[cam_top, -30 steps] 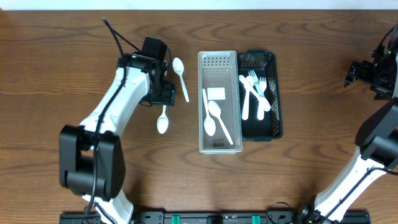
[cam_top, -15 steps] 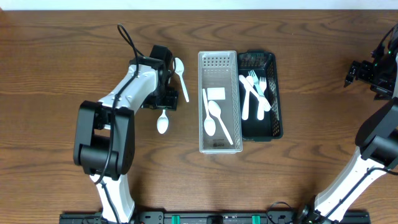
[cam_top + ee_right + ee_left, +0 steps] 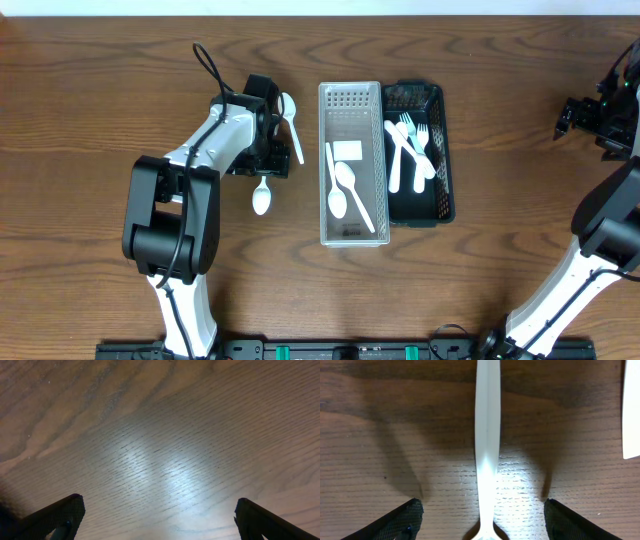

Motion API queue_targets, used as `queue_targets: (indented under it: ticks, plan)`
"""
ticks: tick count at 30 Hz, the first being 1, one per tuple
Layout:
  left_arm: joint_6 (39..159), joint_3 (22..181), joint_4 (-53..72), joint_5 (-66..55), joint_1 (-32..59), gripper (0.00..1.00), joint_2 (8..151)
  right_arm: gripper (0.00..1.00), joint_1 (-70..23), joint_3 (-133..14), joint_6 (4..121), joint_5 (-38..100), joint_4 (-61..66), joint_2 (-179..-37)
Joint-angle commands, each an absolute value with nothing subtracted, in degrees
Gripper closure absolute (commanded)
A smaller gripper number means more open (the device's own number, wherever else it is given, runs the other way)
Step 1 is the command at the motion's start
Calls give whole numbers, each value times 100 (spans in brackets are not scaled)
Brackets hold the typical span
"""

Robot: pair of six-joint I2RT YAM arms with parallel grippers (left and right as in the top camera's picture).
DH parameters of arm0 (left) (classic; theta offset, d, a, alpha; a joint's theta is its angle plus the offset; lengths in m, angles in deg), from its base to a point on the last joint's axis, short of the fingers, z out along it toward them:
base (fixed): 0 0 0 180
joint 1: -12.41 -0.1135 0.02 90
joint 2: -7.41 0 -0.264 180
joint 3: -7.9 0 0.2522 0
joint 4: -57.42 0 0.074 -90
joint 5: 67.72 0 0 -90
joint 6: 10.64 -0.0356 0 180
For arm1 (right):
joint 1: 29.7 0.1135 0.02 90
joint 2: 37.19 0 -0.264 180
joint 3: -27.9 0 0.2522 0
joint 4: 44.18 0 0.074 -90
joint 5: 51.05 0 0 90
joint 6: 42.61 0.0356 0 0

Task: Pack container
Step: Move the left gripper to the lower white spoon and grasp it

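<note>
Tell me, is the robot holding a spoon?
Nothing is held. The open left gripper straddles a spoon on the table; the right gripper is open.

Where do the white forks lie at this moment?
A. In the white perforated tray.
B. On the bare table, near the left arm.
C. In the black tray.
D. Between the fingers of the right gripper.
C: the white forks lie in the black tray, while the white tray and the table show spoons but no forks.
</note>
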State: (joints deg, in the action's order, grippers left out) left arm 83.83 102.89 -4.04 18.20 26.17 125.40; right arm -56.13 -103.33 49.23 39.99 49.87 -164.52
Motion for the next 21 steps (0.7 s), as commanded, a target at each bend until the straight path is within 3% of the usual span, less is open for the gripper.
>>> queue_targets:
  ticks: [1, 16, 17, 19, 21]
  plan:
    - [8438, 10250, -437, 1772, 2619, 20, 12697, 1, -5598, -10333, 4842, 3999, 4991, -16419]
    - [8433, 10235, -444, 1772, 2619, 21, 12722, 1, -5598, -10333, 4842, 3999, 4991, -16419]
    - [8433, 10235, -444, 1775, 2619, 27, 12722, 1, -5598, -10333, 4842, 3999, 4991, -16419]
    - [8433, 10235, -446, 1777, 2619, 52, 12722, 1, -5598, -10331, 4842, 3999, 4991, -16419]
    - [8433, 10235, -444, 1777, 2619, 69, 12722, 1, -5598, -10333, 4842, 3999, 4991, -16419]
